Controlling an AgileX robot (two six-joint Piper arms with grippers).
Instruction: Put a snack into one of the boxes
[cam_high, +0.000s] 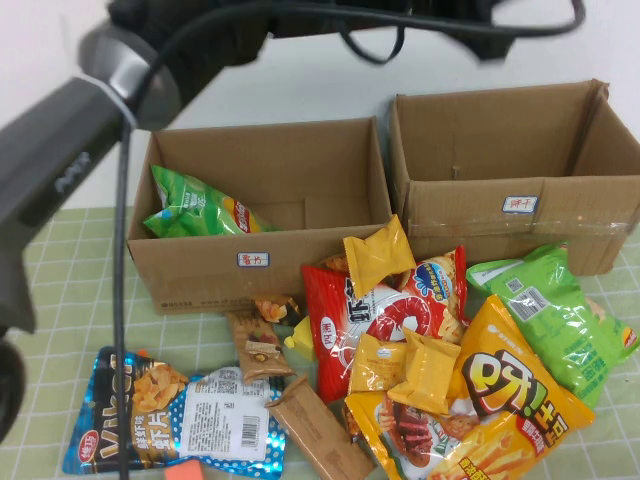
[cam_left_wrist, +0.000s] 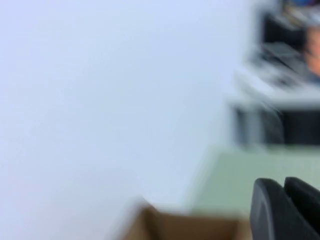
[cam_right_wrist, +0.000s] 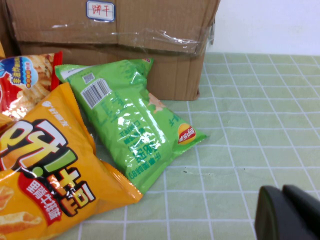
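Green-gridded cloth covers our desk (cam_high: 60, 250), with a white wall behind two open cardboard boxes. In the left box (cam_high: 330, 170) a green chip bag (cam_high: 195, 210) already leans against its left wall; the right box (cam_high: 480, 130) looks empty. In front lies the snack pile: red bag (cam_high: 360, 320), orange bag (cam_high: 515, 395), second green bag (cam_high: 545, 315), blue foil bag (cam_high: 150, 415).

Our left pincer (cam_left_wrist: 287, 210) is raised above the left box's rim, facing the wall, its tips pressed together on nothing. Our right pincer (cam_right_wrist: 290, 212) sits low over the desk beside the second green bag, also closed and empty.

Risks, as we judge them: the left arm's cable hangs across the left box's corner and could snag it. Overlapping slick bags may slip or drag neighbours when gripped.
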